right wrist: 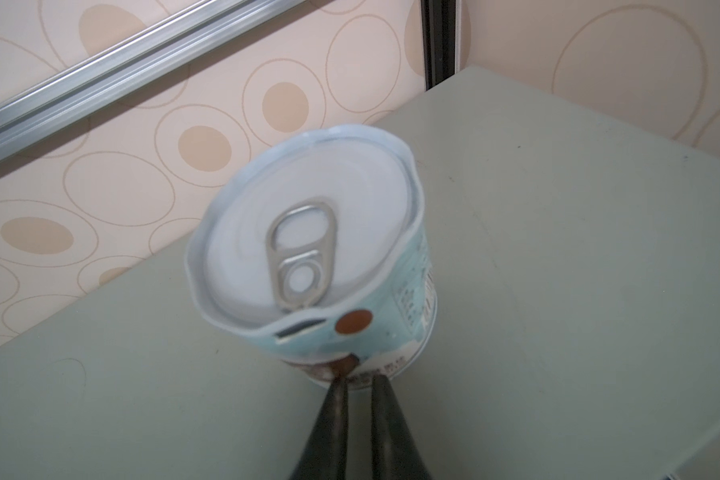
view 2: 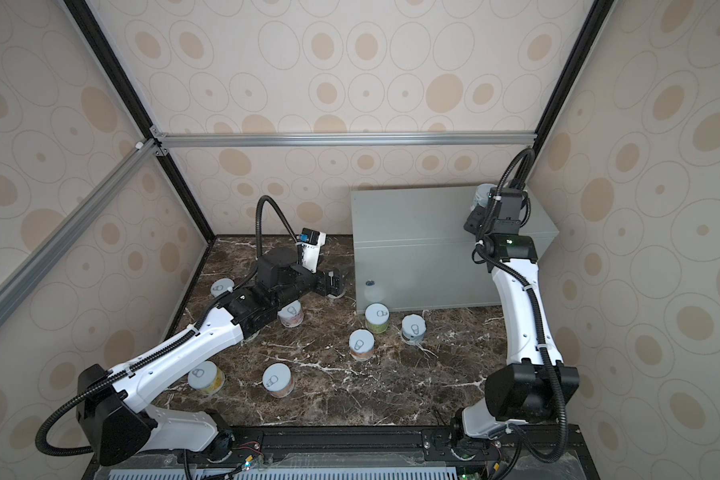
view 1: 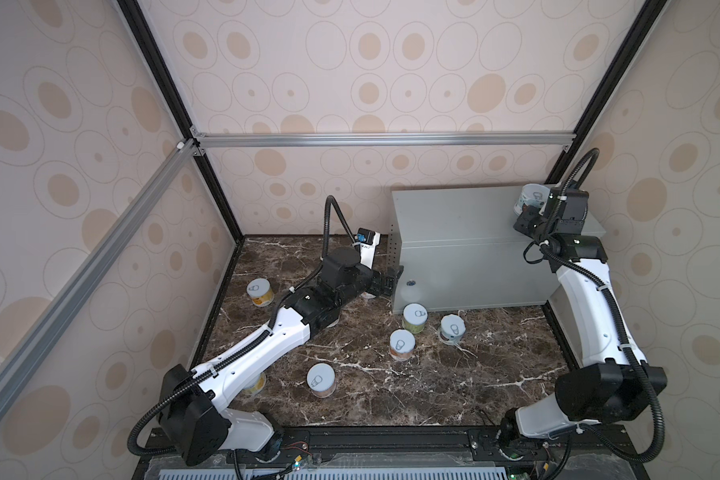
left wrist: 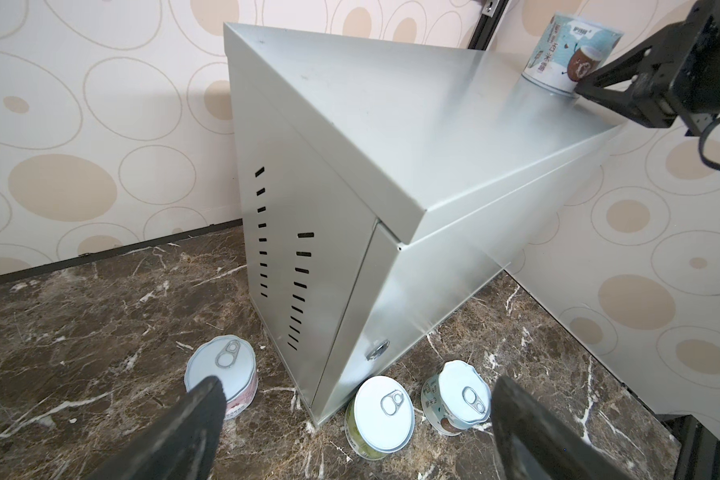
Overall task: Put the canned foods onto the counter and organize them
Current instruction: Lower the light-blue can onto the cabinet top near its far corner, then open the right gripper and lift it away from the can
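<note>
On the marble floor (view 1: 391, 395), well behind the left jaws: yellow-labelled tin (view 1: 260, 291), upright. Left gripper (view 1: 389, 279): raised by the counter (left wrist: 391, 124) corner, jaws spread wide. Pink-labelled tin (left wrist: 221, 365): just beyond one fingertip. Green-labelled tin (left wrist: 385, 409) and light-blue tin (left wrist: 462, 390): side by side between the spread jaws, ahead of the tips, at the counter's foot. Right gripper (right wrist: 359, 380): over the counter top, jaws pressed together, tips touching the base of a second light-blue tin (right wrist: 308, 232) near the counter's back corner.

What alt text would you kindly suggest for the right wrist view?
A light-blue tin with a pull-tab lid sits on the grey counter. The right gripper, shut, points at its base. Spotted wallpaper lies behind.
</note>
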Available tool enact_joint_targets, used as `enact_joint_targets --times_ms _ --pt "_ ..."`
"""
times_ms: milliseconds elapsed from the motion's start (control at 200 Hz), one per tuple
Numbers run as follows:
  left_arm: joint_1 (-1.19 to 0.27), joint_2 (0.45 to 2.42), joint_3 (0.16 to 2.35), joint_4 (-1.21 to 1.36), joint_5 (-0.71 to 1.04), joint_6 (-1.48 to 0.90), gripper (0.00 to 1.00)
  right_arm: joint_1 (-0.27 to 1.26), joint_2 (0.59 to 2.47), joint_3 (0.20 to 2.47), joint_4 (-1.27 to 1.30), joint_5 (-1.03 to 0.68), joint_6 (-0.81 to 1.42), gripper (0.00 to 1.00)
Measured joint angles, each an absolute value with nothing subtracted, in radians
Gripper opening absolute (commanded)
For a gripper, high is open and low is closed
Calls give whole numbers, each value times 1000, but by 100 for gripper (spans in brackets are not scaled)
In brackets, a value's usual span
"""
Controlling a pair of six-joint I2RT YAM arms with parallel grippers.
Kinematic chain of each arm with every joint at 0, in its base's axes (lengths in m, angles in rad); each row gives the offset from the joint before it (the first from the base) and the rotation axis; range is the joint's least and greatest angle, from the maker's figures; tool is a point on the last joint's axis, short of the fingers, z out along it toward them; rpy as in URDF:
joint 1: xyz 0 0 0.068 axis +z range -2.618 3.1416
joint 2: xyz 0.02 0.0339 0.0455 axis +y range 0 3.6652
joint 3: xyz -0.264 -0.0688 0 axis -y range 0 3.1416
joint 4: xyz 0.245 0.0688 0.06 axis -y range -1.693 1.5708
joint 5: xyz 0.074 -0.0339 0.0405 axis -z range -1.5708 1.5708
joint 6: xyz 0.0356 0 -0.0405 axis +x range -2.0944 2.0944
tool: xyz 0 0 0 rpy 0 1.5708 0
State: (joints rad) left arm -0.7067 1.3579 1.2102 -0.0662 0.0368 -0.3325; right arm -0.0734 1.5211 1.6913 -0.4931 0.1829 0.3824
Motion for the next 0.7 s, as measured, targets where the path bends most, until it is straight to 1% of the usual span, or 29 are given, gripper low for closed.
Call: enact_joint_targets --times_ms 465,700 --pt "-707 1358 1197 -64 40 -347 99 -73 1518 1605 -313 179 364 15" --pt "-706 1356 1188 -65 39 -351 99 -73 1509 1602 -309 154 348 39"
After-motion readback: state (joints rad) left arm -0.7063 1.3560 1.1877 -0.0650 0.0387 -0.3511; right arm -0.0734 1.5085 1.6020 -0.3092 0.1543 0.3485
